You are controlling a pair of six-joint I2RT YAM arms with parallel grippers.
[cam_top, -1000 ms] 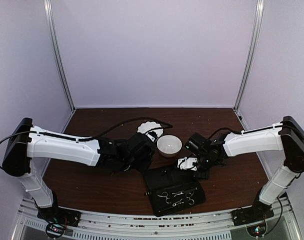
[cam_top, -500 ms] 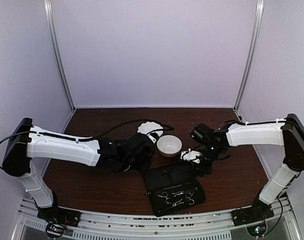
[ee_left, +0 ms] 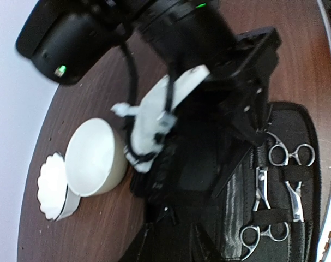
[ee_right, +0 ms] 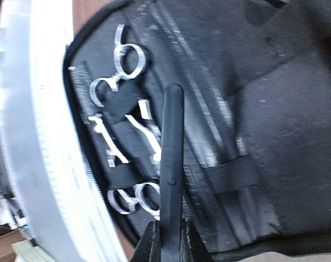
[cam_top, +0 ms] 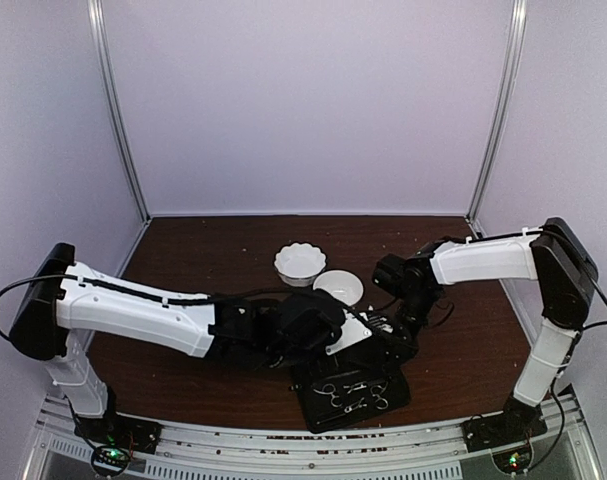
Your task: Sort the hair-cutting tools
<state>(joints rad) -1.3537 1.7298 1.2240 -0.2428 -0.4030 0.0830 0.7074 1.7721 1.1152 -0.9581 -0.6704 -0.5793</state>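
A black zip case [cam_top: 335, 362] lies open at the table's front. Two silver scissors [cam_top: 328, 393] [cam_top: 379, 390] are strapped inside it. The wrist views show them as scissors [ee_left: 288, 164] [ee_left: 263, 234] and scissors [ee_right: 127, 63] [ee_right: 133, 199]. My right gripper [ee_right: 169, 226] is shut on a thin black clip [ee_right: 172, 147], which sticks out over the case [ee_right: 274, 109]. In the left wrist view the clip [ee_left: 233, 169] slants down from the right gripper [ee_left: 252, 117]. My left gripper [ee_left: 173, 243] sits at the case's back-left edge. Its dark jaws blend into the case [ee_left: 203, 169].
A scalloped white bowl [cam_top: 300, 262] and a plain white bowl [cam_top: 340, 288] stand just behind the case, seen in the left wrist view as bowl [ee_left: 50, 185] and bowl [ee_left: 94, 158]. The metal front rail [ee_right: 29, 136] runs close beside the case. Both arms crowd over the case's back half.
My left arm has swung right and forward to the case's back-left edge, uncovering the scalloped bowl. The right gripper has moved toward the table's front and slightly higher over the case with the clip.
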